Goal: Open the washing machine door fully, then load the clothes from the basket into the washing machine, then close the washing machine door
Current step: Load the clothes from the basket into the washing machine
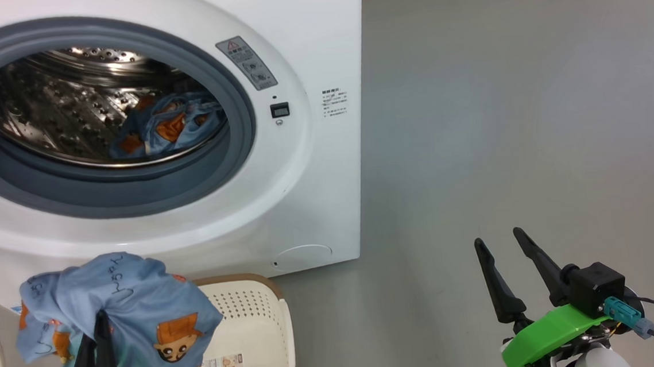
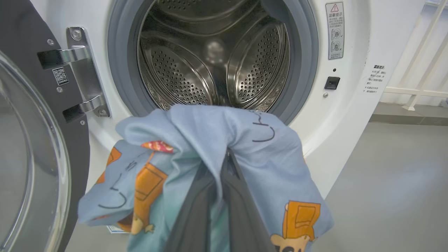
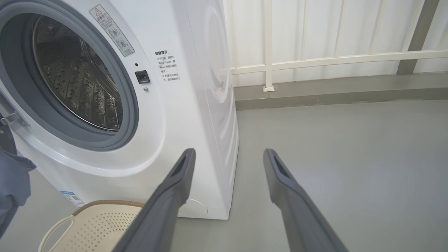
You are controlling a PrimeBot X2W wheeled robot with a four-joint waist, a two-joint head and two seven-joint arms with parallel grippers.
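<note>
Between the closed fingers of the left gripper (image 2: 227, 155) the bear-print clothes (image 2: 196, 133) are pinched, just before the washing machine drum (image 2: 217, 52). Loading is judged underway, and a forward reach is needed. The right gripper (image 1: 498, 238) is held open, empty.

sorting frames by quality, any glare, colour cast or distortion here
Head view: glints on the drum, pinkish cast top left. Left wrist view: hazy reflections in the washing machine door glass. Right wrist view: wide-angle lens bows the washing machine.
</note>
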